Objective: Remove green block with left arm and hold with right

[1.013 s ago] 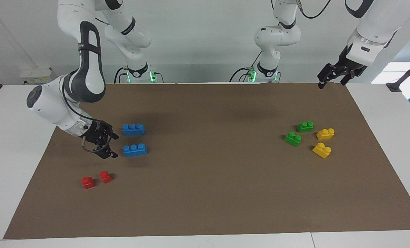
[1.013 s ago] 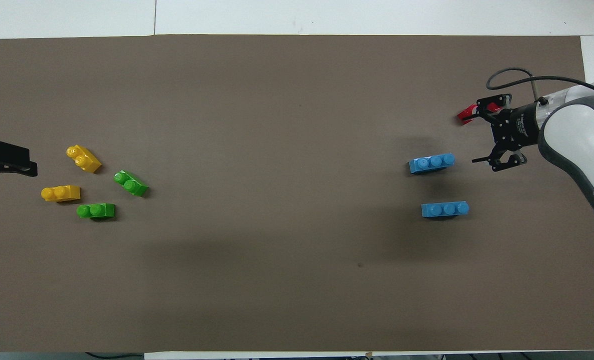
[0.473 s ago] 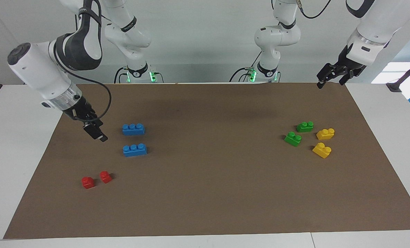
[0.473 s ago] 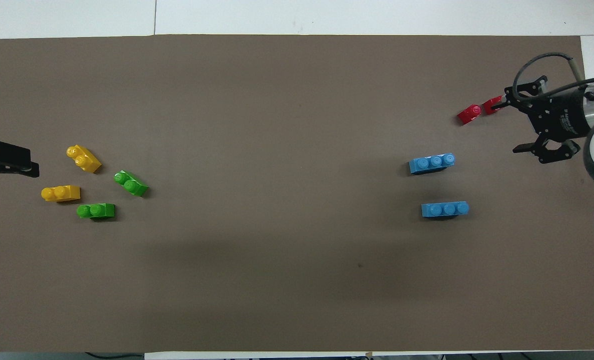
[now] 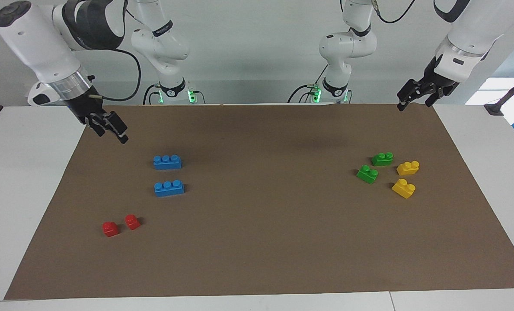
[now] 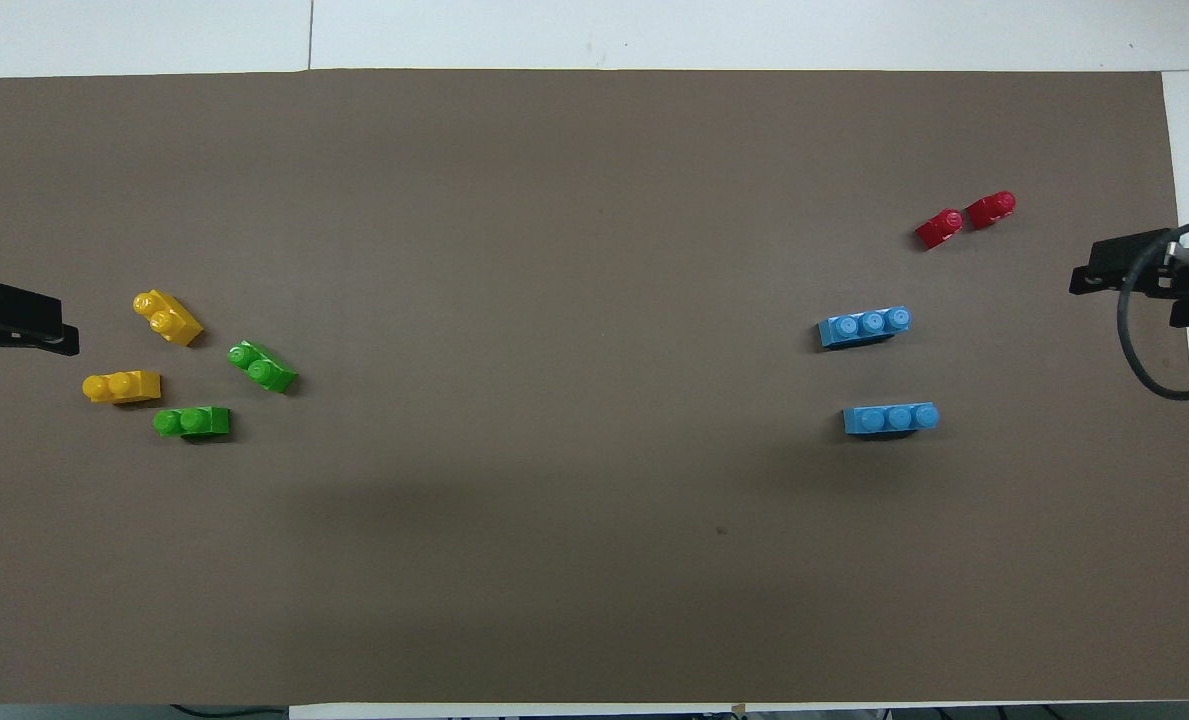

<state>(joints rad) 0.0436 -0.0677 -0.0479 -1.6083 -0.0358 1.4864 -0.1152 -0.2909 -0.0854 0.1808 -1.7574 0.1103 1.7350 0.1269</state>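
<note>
Right now I have both arms up and nothing in hand; the left end effector (image 5: 413, 97) hangs over the brown mat's (image 5: 265, 242) corner at the left arm's end of the worktop (image 5: 490, 181), and its fingers stand fully open; the right end effector (image 5: 108, 125) hangs over the mat's edge at the right arm's end, and its fingers too stand fully open; neither carries a brick.

Two green two-stud bricks lie in a loose cluster with two yellow two-stud bricks (image 5: 406, 178) toward the left arm's end; one green block (image 5: 382, 159) lies nearer the robots, the second green brick (image 5: 367, 174) just beside it and farther from them; they look apart, not stacked on anything. Two blue three-stud bricks (image 5: 167, 175) and two small red bricks (image 5: 120, 225) lie toward the right arm's end.

I judge the green block light, rigid and smooth-sided, so it may skid or twist if pinched off-centre; I would close across its two long flat sides, low on the body below the studs, and keep clear of its green neighbour. I would leave part of the body free for the right arm.
</note>
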